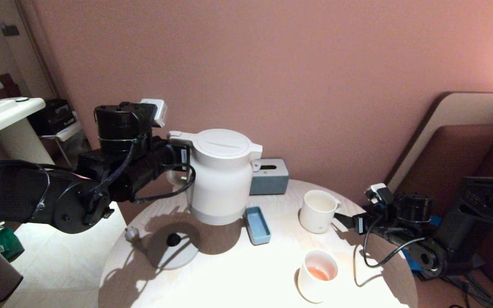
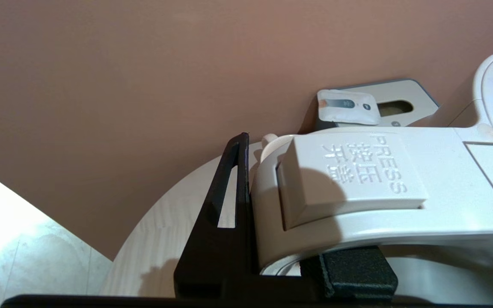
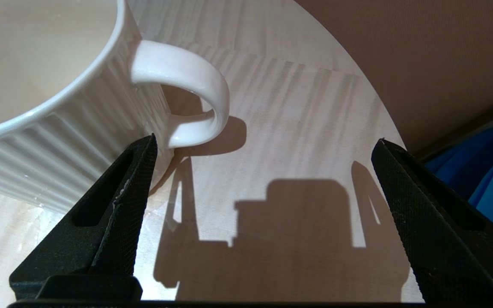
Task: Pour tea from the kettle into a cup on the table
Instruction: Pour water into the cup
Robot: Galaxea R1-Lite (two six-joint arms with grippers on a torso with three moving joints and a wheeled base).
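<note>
Kettle, one, cream-white with grey bottom band, lifted above table in my left gripper, clamped on its handle.
Two white cups: ribbed mug beside my wide-open right gripper; nearer cup holds pink tea.

Strong light falls from above and in front onto the round pale wood-grain table, washing its near half to glare. The large cream-white electric kettle, held above the table, throws a soft dark shadow on the table beside the grey round base disc. The pink wall behind the kettle is dim and evenly lit. In the right wrist view, crisp finger shadows lie beside the ribbed white mug. Straight edges bow near the head view's borders.
</note>
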